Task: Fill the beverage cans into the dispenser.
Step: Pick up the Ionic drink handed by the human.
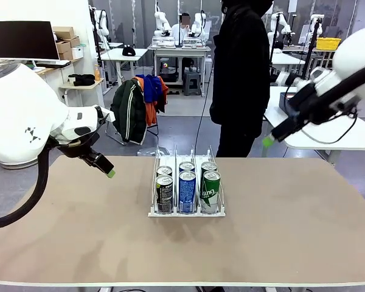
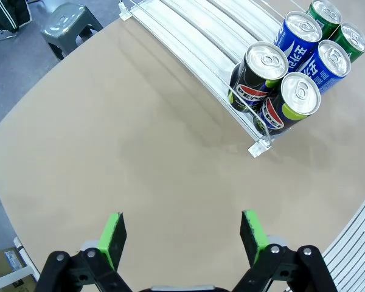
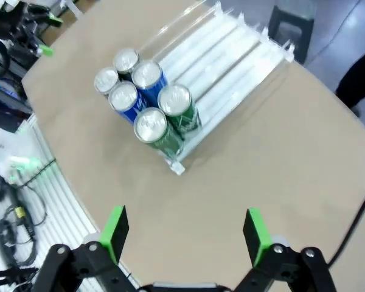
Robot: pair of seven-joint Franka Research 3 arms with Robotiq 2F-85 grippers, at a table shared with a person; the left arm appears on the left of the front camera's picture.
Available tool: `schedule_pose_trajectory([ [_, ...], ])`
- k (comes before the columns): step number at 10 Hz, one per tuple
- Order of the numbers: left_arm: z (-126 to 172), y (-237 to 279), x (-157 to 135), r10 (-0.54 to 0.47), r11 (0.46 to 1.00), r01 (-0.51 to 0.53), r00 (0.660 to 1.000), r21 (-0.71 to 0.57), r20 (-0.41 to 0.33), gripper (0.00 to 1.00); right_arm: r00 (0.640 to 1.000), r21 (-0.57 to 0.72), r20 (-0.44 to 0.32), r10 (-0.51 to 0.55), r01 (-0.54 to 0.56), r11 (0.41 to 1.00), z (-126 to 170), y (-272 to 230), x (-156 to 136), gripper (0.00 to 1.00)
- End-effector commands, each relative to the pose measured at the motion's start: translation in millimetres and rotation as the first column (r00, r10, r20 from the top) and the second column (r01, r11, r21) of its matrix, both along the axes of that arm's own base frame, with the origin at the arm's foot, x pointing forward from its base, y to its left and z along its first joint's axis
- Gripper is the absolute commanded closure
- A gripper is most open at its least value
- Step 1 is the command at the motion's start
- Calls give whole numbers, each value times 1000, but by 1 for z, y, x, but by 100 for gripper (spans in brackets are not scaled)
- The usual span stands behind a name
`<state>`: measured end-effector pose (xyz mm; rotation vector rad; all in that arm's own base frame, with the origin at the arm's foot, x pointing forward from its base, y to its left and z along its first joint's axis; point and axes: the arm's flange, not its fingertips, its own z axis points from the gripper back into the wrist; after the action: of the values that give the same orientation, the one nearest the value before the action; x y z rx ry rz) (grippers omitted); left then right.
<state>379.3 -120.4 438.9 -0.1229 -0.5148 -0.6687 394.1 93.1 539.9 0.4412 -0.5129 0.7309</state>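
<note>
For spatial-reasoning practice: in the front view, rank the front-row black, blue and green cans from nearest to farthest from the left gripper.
1. Black can, left lane.
2. Blue can, middle lane.
3. Green can, right lane.

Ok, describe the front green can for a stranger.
On the table stands the white dispenser with three can lanes. In the lane on the robot's right, it is the nearer green can, beside a blue can, ahead of the other green can.
</note>
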Motion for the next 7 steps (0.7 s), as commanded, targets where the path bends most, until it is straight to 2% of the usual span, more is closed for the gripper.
schedule_pose_trajectory([
  [1,-1,2,0,-1,1000,1,1000,2,-9,0,998,39,44,53,-54,998,27,-8,12,0],
  [4,-1,2,0,-1,1000,1,1000,2,-9,0,978,45,199,65,-75,996,82,-25,11,0],
  [7,-1,2,0,-1,1000,1,1000,2,-9,0,956,57,288,47,-66,996,113,-46,24,0],
])
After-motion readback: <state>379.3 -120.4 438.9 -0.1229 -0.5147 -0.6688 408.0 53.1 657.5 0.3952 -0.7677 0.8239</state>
